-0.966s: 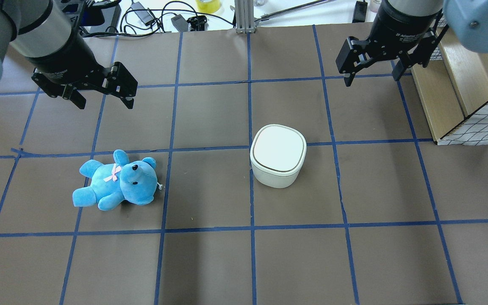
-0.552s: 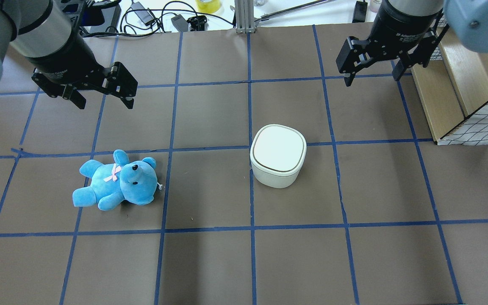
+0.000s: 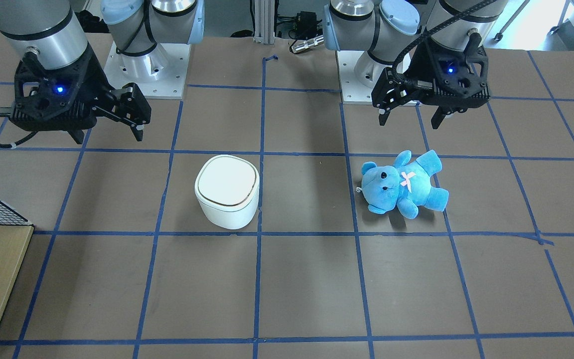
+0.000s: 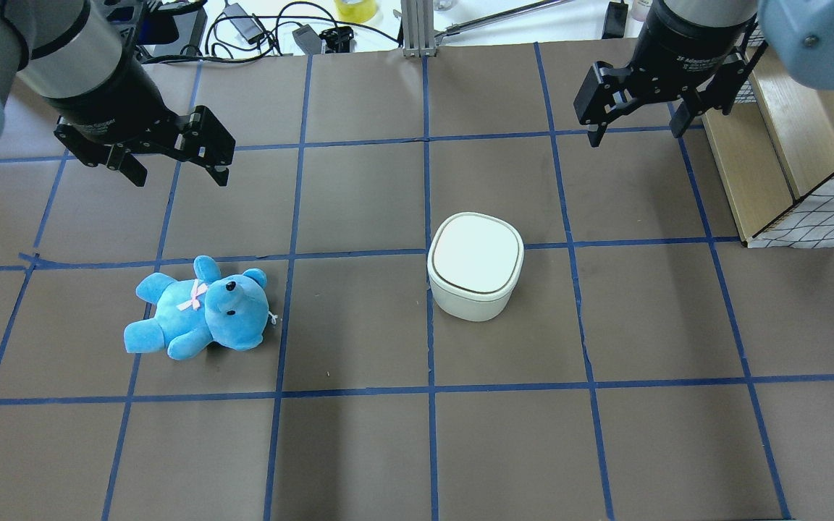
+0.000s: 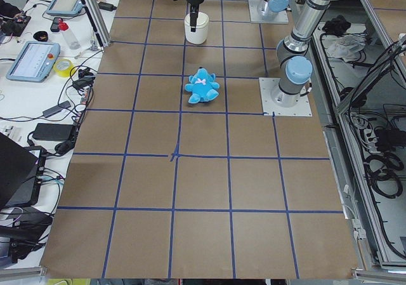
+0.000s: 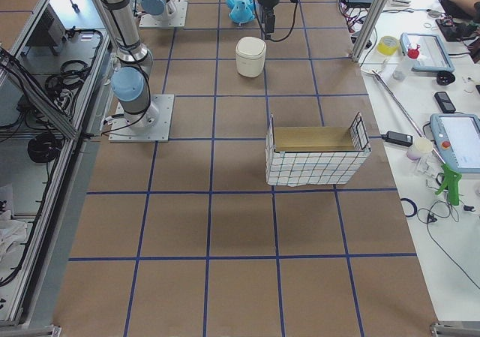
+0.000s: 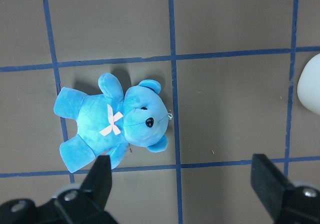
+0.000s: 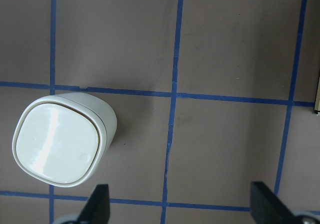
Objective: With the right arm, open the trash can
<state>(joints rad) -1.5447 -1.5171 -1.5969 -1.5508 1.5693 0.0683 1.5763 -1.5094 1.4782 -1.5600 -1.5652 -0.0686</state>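
Note:
The white trash can [image 4: 475, 264] stands near the table's middle with its flat lid shut; it also shows in the front view [image 3: 227, 192] and in the right wrist view [image 8: 60, 146]. My right gripper [image 4: 634, 136] is open and empty. It hangs above the table, beyond the can and to its right, well apart from it. In the front view the right gripper [image 3: 107, 133] is at the upper left. My left gripper [image 4: 179, 177] is open and empty, above the table beyond the blue teddy bear [image 4: 200, 307].
A wooden box with a wire-grid side [image 4: 786, 145] stands on the table's right part, close to the right arm. The teddy bear [image 3: 401, 184] lies on its back, left of the can in the overhead view. Cables and tools [image 4: 258, 29] lie beyond the far edge.

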